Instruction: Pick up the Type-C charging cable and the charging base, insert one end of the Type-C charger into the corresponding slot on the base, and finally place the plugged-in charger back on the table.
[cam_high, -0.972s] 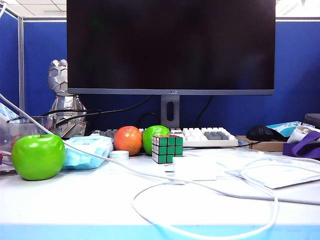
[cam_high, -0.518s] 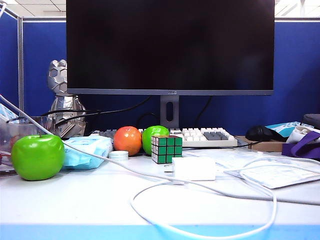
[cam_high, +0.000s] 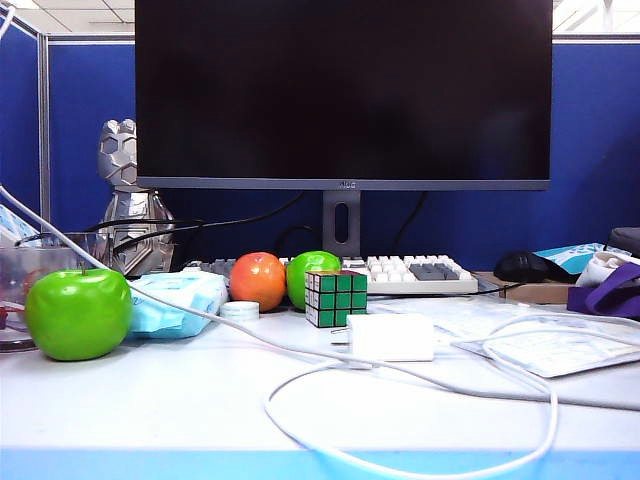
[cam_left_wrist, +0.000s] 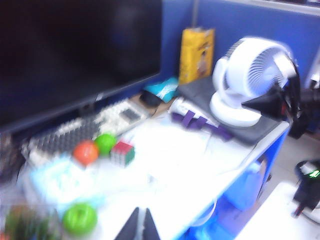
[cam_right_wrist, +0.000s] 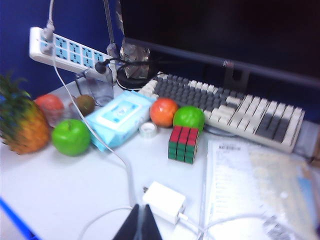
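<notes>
Now the charging base (cam_high: 391, 337) lies on the table (cam_high: 150, 410) by the cube (cam_high: 335, 297), with the Type-C charging cable (cam_high: 420, 465) seemingly plugged into it and looping toward the front edge. Both arms hang high above. The left gripper (cam_left_wrist: 139, 229) and right gripper (cam_right_wrist: 138, 223) are pinched closed and hold nothing. To finish well, I think they should leave the charger alone and not snag the loop.

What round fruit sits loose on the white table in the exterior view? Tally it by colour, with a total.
Green: 2, the front-left apple and the green fruit behind the cube
Orange-red: 1, the orange-red fruit
Total: 3
Both shut and empty, the left fingers and the right fingers hang above the table.
</notes>
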